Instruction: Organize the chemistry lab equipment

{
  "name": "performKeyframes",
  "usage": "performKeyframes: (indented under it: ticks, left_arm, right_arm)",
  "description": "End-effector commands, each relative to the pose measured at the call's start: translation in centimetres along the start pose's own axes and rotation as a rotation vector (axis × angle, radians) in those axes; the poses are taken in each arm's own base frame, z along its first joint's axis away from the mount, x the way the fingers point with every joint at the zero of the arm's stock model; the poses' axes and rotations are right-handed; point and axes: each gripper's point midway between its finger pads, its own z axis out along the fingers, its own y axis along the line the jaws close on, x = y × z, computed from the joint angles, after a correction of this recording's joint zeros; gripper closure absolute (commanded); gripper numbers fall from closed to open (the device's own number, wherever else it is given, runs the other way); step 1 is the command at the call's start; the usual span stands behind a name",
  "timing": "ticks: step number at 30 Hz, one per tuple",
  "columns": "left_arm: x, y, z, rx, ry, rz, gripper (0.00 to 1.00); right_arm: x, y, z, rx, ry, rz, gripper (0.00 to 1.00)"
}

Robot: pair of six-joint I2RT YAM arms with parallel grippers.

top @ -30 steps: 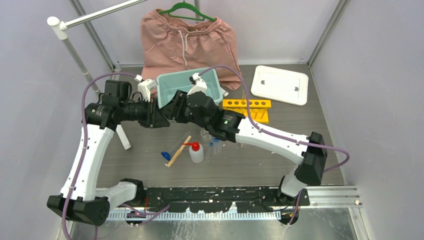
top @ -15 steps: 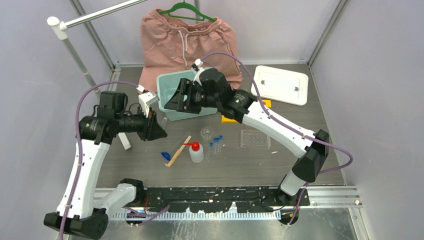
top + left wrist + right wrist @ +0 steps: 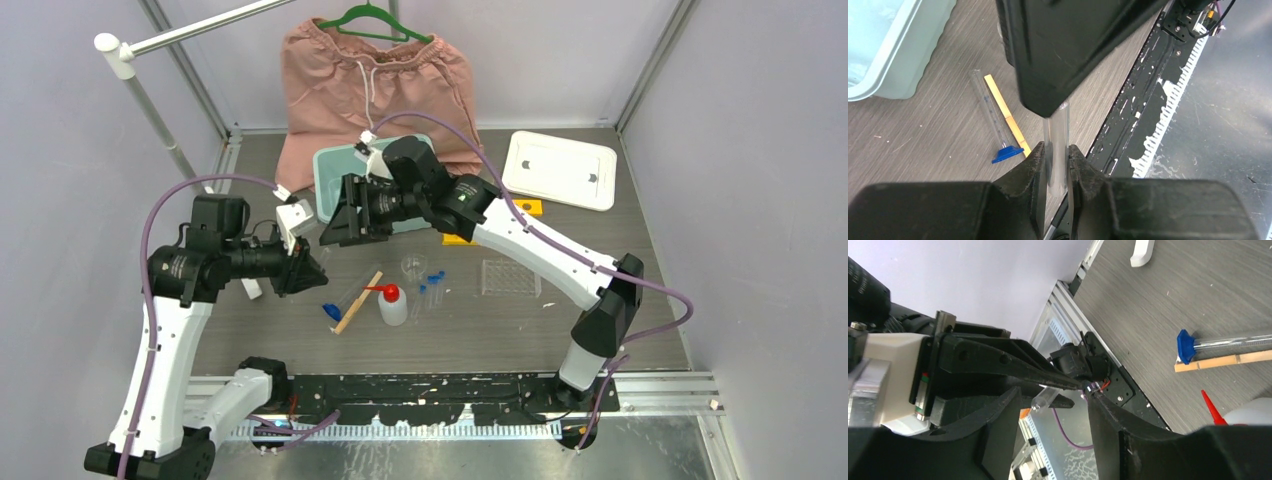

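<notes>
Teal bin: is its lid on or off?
Off. The white lid lies flat well to the right of the bin, whose top is open.

**Top view:** a fixed camera above and behind the robot looks down over the whole bench (image 3: 660, 240), from the black rail (image 3: 430, 388) at the near edge to the far edge.

**Left wrist view:** the camera sits tight behind the left gripper (image 3: 1054, 150). It aims past a pinched clear tube (image 3: 1055, 130) at the bench's near edge, with the right gripper (image 3: 1063, 50) looming close.

**Right wrist view:** equally tight, it faces the near-left corner between its own spread fingers (image 3: 998, 430).

All three views share the blue-capped tube (image 3: 345, 298) and wooden stick (image 3: 358, 302) lying mid-bench. Both wrist views share the clear tube.
</notes>
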Motion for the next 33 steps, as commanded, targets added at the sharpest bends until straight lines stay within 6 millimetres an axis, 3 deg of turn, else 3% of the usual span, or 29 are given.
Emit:
performKeyframes:
  ticks: [1,10,23,24,25,26,28,29,33]
  left_arm:
    - [-0.8,0.2,-0.2,-0.015,-0.03,0.053,0.92]
    - [-1.1,0.7,-0.2,-0.026,-0.028,0.053,0.92]
    - [-1.2,1.1,-0.2,-0.048,-0.03,0.06,0.87]
    - [-1.3,1.1,-0.2,-0.049,-0.032,0.06,0.83]
    - [-1.3,1.2,-0.2,-0.05,-0.033,0.057,0.72]
    - [-1.3,1.2,-0.2,-0.052,-0.033,0.054,0.53]
    - [-1.4,1.1,-0.3,-0.06,-0.034,0.04,0.06]
    - [-1.6,1.1,-0.5,-0.065,-0.04,0.038,0.01]
    - [-1.9,1.5,-0.8,-0.101,-0.04,0.016,0.0]
  right_arm:
    - [1.0,2.2,-0.5,-0.059,0.035,-0.061,0.44]
    - [1.6,2.6,0.9,-0.067,0.063,-0.05,0.52]
    - [1.2,2.4,0.6,-0.038,0.04,-0.058,0.79]
    - [1.2,2.4,0.5,-0.032,0.039,-0.061,0.83]
    - [1.2,2.2,0.4,-0.022,0.039,-0.065,0.86]
    - [1.1,1.9,0.3,-0.004,0.037,-0.068,0.91]
    - [1.0,1.2,-0.1,0.047,0.031,-0.089,0.99]
    - [0.8,0.8,-0.4,0.074,0.025,-0.102,0.99]
    - [-0.2,-1.9,-2.4,0.211,-0.01,-0.145,0.99]
